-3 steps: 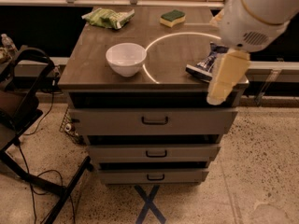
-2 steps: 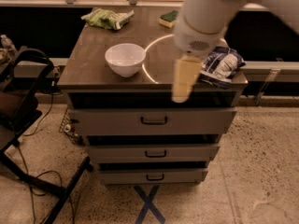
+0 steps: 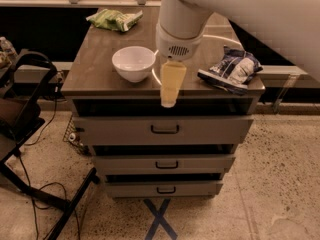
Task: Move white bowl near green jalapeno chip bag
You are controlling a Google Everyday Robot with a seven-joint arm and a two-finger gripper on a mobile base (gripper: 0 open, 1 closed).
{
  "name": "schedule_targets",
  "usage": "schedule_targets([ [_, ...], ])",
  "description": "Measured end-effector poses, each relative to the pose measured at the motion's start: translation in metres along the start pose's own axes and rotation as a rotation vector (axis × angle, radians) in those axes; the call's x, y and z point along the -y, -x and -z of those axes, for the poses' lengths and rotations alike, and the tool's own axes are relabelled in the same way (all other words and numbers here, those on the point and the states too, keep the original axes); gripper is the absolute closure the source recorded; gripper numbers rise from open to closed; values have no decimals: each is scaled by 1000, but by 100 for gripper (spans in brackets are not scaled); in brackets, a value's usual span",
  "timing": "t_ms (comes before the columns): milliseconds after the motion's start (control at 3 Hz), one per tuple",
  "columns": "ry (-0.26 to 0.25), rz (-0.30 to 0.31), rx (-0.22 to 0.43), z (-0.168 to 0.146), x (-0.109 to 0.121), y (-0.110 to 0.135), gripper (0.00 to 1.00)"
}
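Now that the arm has swung in from the right, the claw hangs mid-frame just right of the white bowl, open or closed I cannot tell, the bowl unmoved on the desk, apart from the green jalapeno chip bag at upper left.

The white bowl and green jalapeno chip bag sit apart on the worktop.
Bowl upright near front; wrinkly bag flat at back left; gripper just right of bowl.
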State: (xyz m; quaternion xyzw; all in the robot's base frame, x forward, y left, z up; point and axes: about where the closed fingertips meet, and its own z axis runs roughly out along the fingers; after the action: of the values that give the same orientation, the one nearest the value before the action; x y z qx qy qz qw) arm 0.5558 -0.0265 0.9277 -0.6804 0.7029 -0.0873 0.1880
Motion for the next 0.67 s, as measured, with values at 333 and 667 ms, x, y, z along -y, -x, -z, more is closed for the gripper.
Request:
schedule_targets([
  [333, 13, 22, -25, -2, 6, 11, 0],
  [667, 85, 74, -133, -47, 10, 52, 0],
])
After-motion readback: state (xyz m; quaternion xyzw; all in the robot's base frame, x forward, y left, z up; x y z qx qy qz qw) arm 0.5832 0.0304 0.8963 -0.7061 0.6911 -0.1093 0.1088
